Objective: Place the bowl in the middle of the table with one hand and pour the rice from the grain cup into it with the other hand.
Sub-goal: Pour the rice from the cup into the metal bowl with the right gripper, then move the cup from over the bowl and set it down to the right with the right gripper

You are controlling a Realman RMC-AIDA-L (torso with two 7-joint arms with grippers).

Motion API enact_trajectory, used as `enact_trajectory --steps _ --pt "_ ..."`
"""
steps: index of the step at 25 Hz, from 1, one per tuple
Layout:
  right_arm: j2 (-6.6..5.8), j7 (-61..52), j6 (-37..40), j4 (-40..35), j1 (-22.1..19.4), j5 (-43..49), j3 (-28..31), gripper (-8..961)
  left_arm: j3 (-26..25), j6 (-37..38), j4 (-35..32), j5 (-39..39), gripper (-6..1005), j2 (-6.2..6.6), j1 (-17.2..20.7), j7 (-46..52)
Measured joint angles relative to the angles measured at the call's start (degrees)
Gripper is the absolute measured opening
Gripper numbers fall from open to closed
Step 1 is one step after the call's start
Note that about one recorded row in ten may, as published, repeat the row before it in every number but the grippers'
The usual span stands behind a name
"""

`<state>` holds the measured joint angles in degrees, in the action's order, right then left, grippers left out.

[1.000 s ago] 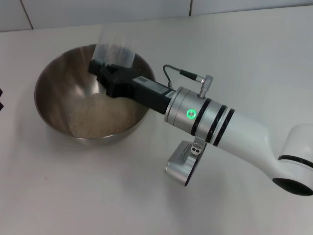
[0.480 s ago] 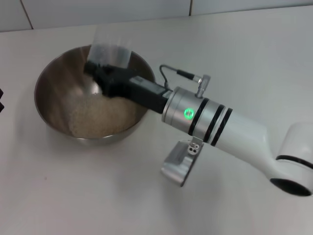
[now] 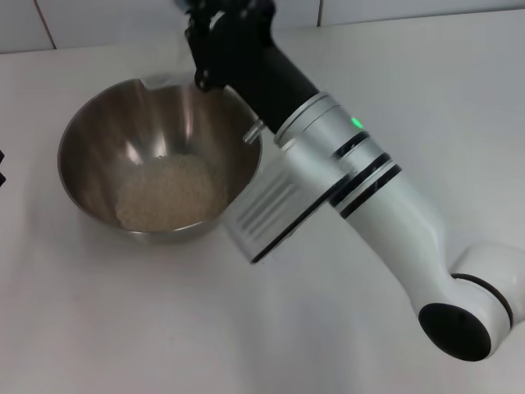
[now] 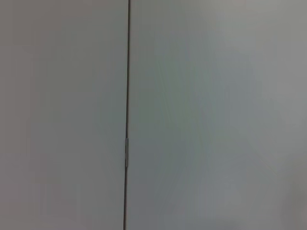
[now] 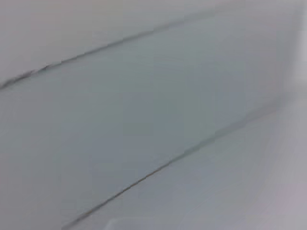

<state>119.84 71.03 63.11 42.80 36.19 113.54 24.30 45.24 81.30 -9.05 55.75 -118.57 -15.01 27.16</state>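
Note:
The steel bowl (image 3: pixel 97 123) stands on the white table (image 3: pixel 148 328) at the left of the head view. A pale heap of rice (image 3: pixel 168 190) lies in its bottom. My right arm reaches up over the bowl's far right rim. Its black right gripper (image 3: pixel 215 20) is at the top edge of the view, raised above the bowl, with its tip cut off. The grain cup shows as a clear blur at the bowl's far rim. Of my left gripper (image 3: pixel 2 168) only a dark sliver shows at the left edge, apart from the bowl.
A grey wall with panel seams (image 3: pixel 318 10) runs behind the table's far edge. Both wrist views show only that pale wall, with its seams (image 4: pixel 127 96) (image 5: pixel 144 175).
My right arm has lifted and swung back from inside the bowl to above its far rim. The cup it held tilted over the bowl has risen to the bowl's far rim. The rice heap lies uncovered.

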Motion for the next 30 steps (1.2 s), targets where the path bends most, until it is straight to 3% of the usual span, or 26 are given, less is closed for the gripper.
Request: enact_trajectory --steps 1,2,6,10,14,16,17,19,21,22,26,30 --pt "-0.14 -10.9 1.2 -0.6 -0.4 0.0 0.3 60 0.0 0.0 0.0 0.0 815 0.00 0.0 0.0" --pt "-0.14 -10.9 1.2 -0.6 -0.4 0.0 0.3 61 -0.1 0.0 0.0 0.0 815 0.00 0.1 0.0" --pt "-0.18 -31.0 3.3 -2.8 -3.6 -0.1 4.7 64 -0.3 0.4 0.0 -0.1 815 0.00 0.4 0.0" --pt "-0.24 -38.8 4.7 -6.1 -5.4 0.0 7.5 68 -0.2 0.7 0.0 -0.1 814 0.03 0.5 0.0" --pt "-0.36 -47.6 5.0 -13.9 -6.1 -0.1 9.0 71 1.8 1.5 -1.8 1.8 814 0.45 1.0 2.3" --pt "-0.40 -54.9 4.8 -19.7 -5.8 0.0 8.5 73 6.4 1.0 -9.4 7.3 814 1.36 2.8 9.9" --pt "-0.40 -54.9 4.8 -19.7 -5.8 0.0 8.5 74 6.4 1.0 -9.4 7.3 814 1.36 2.8 9.9" --pt "-0.45 -58.6 4.4 -22.9 -5.5 0.0 7.8 76 7.9 -0.3 -16.5 11.9 814 1.61 4.4 16.0" --pt "-0.48 -60.6 2.5 -25.2 -5.0 0.1 7.4 77 8.0 -1.8 -30.6 21.4 814 0.99 7.0 25.3" --pt "-0.48 -60.6 2.5 -25.2 -5.0 0.1 7.4 78 8.0 -1.8 -30.6 21.4 814 0.99 7.0 25.3" --pt "-0.45 -61.0 -3.7 -27.3 -3.2 0.3 5.7 82 8.3 -1.4 -41.1 28.5 814 0.46 8.2 32.1" --pt "-0.32 -61.0 -7.3 -27.9 -2.0 0.3 4.9 85 8.4 -0.2 -42.2 31.3 814 0.54 7.2 33.4"
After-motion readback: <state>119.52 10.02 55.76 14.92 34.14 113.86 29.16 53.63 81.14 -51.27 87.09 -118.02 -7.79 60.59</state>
